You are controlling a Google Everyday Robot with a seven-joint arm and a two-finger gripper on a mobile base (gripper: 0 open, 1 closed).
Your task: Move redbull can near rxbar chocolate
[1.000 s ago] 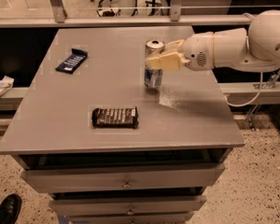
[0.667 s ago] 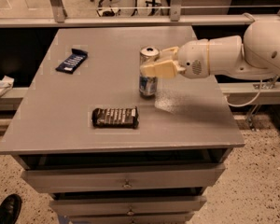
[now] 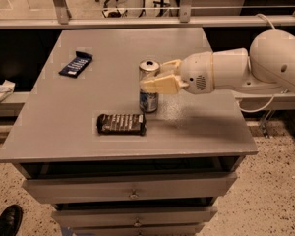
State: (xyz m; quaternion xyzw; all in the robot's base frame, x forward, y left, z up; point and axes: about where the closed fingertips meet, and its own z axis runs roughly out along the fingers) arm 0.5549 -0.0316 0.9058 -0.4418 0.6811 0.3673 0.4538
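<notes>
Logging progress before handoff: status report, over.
Pincer opening around redbull can, over table centre. Can upright, close behind rxbar chocolate, not touching. Nothing between them; blue bar far off toward rear corner.

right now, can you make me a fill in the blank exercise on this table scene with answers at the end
1. The gripper, reaching in from the right of the camera view over the table, is opening around the redbull can, which stands ____.
2. The rxbar chocolate lies ____ to the can than the dark blue bar does.
3. In the camera view the dark blue bar lies toward the table's far ____ corner.
Answers: upright; closer; left.
</notes>
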